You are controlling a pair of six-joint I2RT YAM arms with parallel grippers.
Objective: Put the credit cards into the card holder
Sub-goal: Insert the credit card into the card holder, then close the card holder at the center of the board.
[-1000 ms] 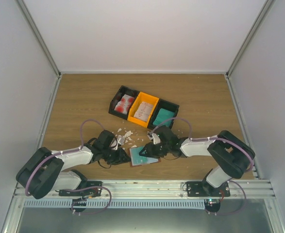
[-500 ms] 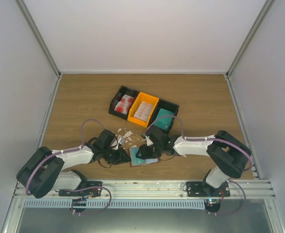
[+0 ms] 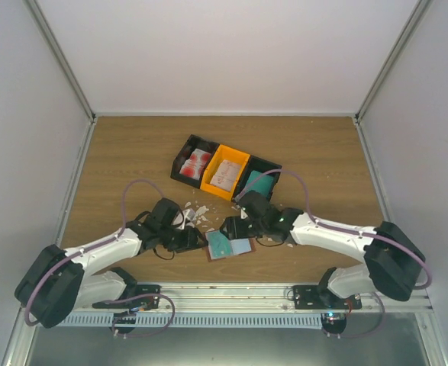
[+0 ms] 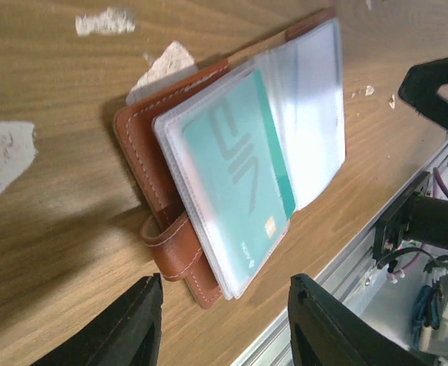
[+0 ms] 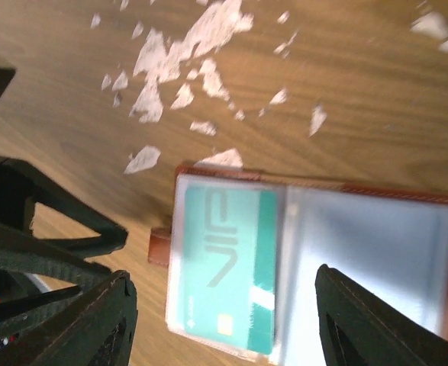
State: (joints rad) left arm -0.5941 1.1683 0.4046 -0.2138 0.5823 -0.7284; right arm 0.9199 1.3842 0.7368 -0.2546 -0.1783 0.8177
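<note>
Card holder [image 3: 241, 246]: one. Teal card [image 4: 235, 179] in its clear sleeve: one. Black trays [image 3: 181, 157]: two. Orange tray [image 3: 235, 152]: one. Card stacks [image 3: 225, 175] — three, one per tray; cards per stack cannot be counted. White worn patches in the table top — over a dozen.

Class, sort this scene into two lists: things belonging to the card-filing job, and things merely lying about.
Job:
card holder
teal card inside it
red-blotched cards, pale cards and teal cards, in the trays

Lying about:
nothing; the white patches are worn spots in the table top
</note>
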